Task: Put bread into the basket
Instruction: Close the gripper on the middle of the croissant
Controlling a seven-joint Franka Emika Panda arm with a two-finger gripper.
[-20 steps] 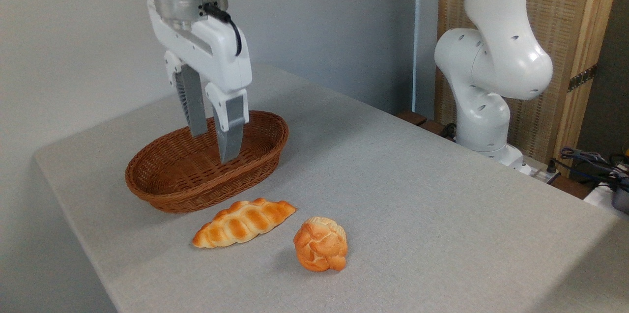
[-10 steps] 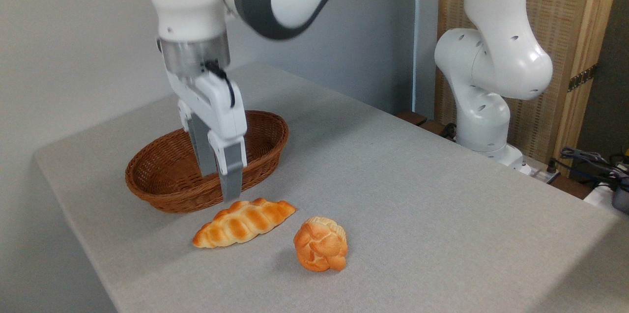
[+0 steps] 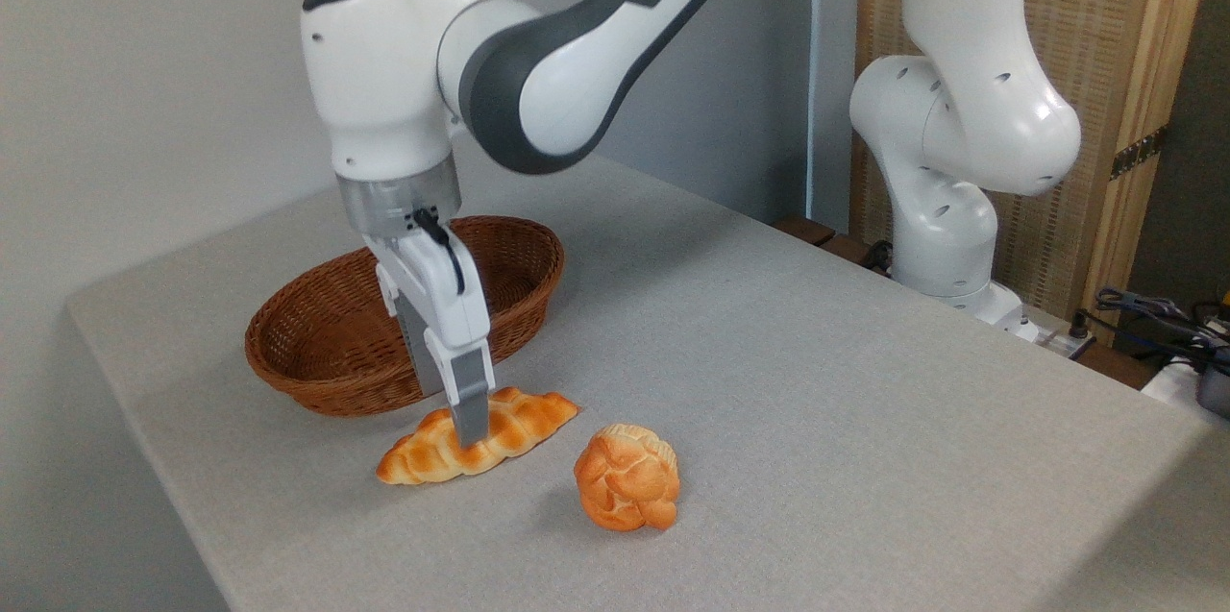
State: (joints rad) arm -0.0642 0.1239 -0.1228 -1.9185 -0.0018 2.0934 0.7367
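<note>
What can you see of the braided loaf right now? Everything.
The bread is a long, narrow braided loaf, glossy golden-orange with paler creases and tapered ends. It lies flat on the grey table, angled up toward the right, just in front of the basket. The gripper straddles its middle; the near finger hides part of it. The fingers are open, not pressing it.

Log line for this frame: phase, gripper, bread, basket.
phase: descent onto bread | gripper: straddling loaf middle, open | bread: on table, not lifted | basket: empty | round bun: untouched
</note>
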